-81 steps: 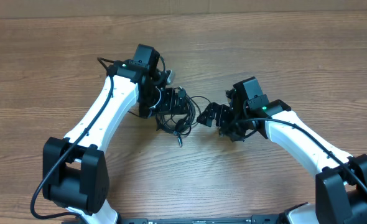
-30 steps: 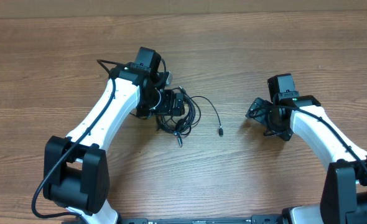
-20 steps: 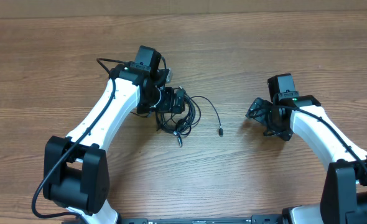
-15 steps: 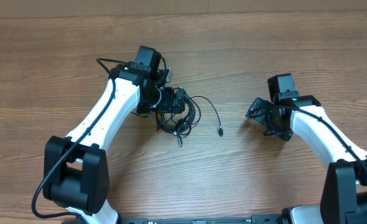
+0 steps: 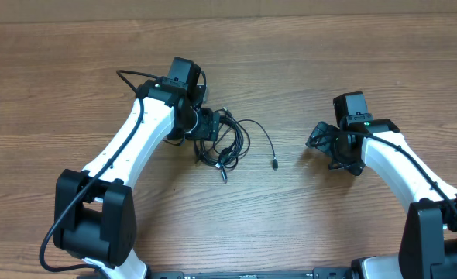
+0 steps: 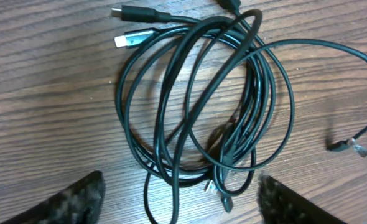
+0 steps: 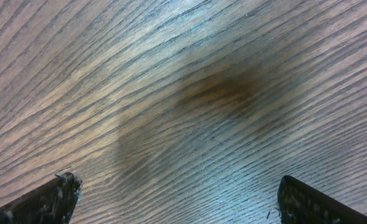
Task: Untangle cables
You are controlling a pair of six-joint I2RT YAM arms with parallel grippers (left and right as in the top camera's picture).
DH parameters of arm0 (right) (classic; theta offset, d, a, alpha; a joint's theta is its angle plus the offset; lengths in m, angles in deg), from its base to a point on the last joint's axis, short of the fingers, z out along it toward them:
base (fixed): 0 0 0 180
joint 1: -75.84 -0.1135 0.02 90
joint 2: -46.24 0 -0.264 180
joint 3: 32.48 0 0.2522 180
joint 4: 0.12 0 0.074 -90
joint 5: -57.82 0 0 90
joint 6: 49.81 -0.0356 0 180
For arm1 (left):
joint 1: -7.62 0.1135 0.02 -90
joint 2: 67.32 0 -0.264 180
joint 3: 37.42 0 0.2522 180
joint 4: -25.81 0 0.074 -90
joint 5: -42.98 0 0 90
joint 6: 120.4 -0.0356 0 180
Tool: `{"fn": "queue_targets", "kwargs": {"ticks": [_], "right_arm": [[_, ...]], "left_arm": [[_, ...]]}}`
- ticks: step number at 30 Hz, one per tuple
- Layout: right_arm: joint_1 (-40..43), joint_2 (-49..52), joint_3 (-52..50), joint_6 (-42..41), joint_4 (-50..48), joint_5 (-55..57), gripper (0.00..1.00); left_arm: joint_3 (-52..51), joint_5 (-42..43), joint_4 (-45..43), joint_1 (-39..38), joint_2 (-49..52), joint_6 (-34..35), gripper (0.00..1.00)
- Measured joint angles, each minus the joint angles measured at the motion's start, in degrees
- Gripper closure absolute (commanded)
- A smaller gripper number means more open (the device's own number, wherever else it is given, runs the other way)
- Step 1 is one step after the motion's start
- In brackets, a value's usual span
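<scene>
The cables point(image 5: 230, 142) lie as a tangled coil of thin black cords on the wooden table, just right of my left gripper point(image 5: 207, 124). One strand arcs out to the right and ends in a small plug point(image 5: 276, 163). In the left wrist view the coil point(image 6: 202, 99) fills the middle, with silver-tipped plugs point(image 6: 134, 38) at the top left and the loose plug point(image 6: 348, 145) at the right. My left gripper point(image 6: 180, 205) is open just above the coil's near side and holds nothing. My right gripper point(image 5: 321, 139) is open and empty, well right of the loose plug; its wrist view point(image 7: 177, 202) shows only bare wood.
The wooden table point(image 5: 290, 54) spreads all round. A thicker black wire point(image 5: 135, 81) loops by the left arm's wrist. Both white arms reach in from the near edge.
My right gripper drew back to the right. My left gripper has just pulled back slightly to the left and begun to close, leaving the coil on the table.
</scene>
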Motion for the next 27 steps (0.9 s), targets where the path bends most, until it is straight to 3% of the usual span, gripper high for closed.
{"fn": "queue_targets", "kwargs": {"ticks": [2, 5, 7, 8, 13, 16, 22, 27], "right_arm": [[0.0, 0.0, 0.0, 0.0, 0.0, 0.0, 0.0], [0.0, 0.0, 0.0, 0.0, 0.0, 0.0, 0.0], [0.0, 0.0, 0.0, 0.0, 0.0, 0.0, 0.0], [0.0, 0.0, 0.0, 0.0, 0.0, 0.0, 0.0], [0.0, 0.0, 0.0, 0.0, 0.0, 0.0, 0.0], [0.0, 0.0, 0.0, 0.0, -0.1, 0.0, 0.0], [0.0, 0.0, 0.0, 0.0, -0.1, 0.0, 0.0], [0.0, 0.0, 0.0, 0.0, 0.0, 0.0, 0.0]], "left_arm": [[-0.3, -0.4, -0.4, 0.0, 0.0, 0.1, 0.3], [-2.7, -0.6, -1.9, 0.0, 0.0, 1.3, 0.48], [-5.9, -0.9, -4.2, 0.0, 0.1, 2.3, 0.9], [-7.3, -1.0, -5.7, 0.0, 0.0, 3.0, 0.96], [-9.4, -0.6, -6.9, 0.0, 0.1, 3.4, 0.96], [-6.9, 1.0, -2.3, 0.1, 0.1, 2.8, 0.96], [10.4, 2.4, 4.0, 0.1, -2.4, -0.3, 0.96], [25.3, 2.7, 0.3, 0.1, -8.3, -1.4, 0.96]]}}
